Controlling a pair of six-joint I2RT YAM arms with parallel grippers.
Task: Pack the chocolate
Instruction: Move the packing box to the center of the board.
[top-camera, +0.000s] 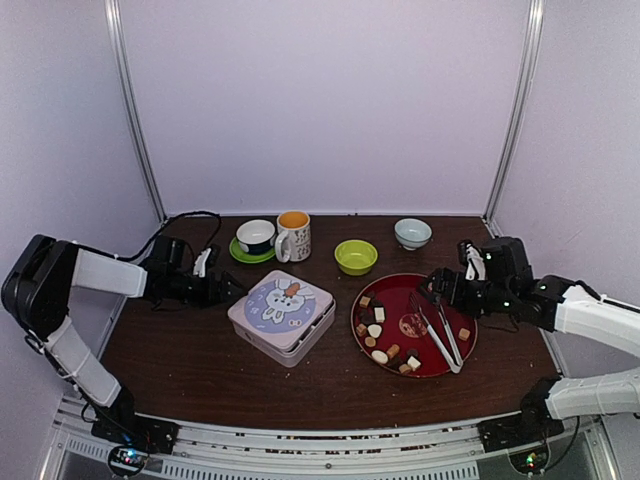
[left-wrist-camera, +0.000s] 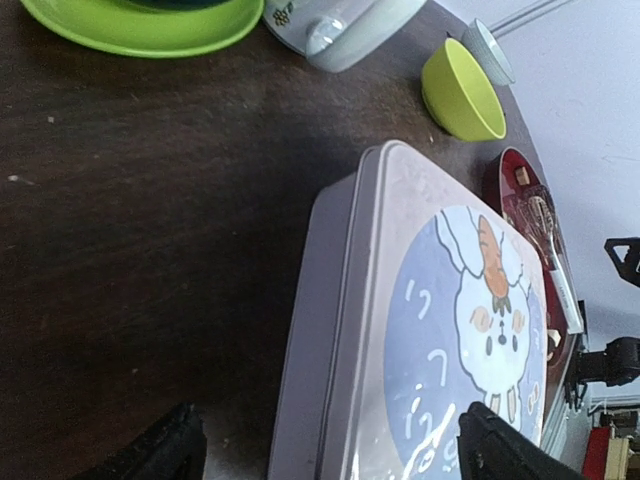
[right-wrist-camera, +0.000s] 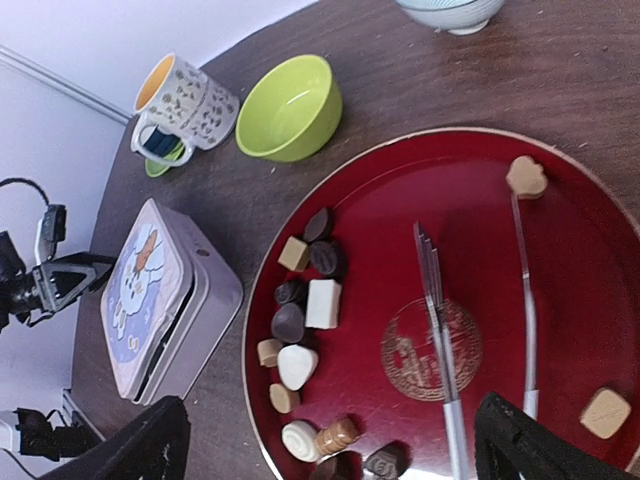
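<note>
The chocolate (right-wrist-camera: 322, 303) lies as several small brown, dark and white pieces, mostly along the left side of a red plate (right-wrist-camera: 560, 250); it also shows from above (top-camera: 374, 330). Metal tongs (right-wrist-camera: 437, 310) rest on the plate's right half. My right gripper (right-wrist-camera: 330, 445) hangs open well above the plate (top-camera: 400, 296), holding nothing. A closed pale tin (top-camera: 281, 312) with a rabbit picture sits left of the plate. My left gripper (left-wrist-camera: 335, 455) is open at the tin's left edge (left-wrist-camera: 340, 300), one finger beside the wall, the other over the lid.
Along the back stand a cup on a green saucer (top-camera: 255, 237), a patterned mug (top-camera: 293, 236), a green bowl (top-camera: 356, 256) and a pale blue bowl (top-camera: 412, 232). Cables lie at the back left (top-camera: 185, 222). White walls close in three sides.
</note>
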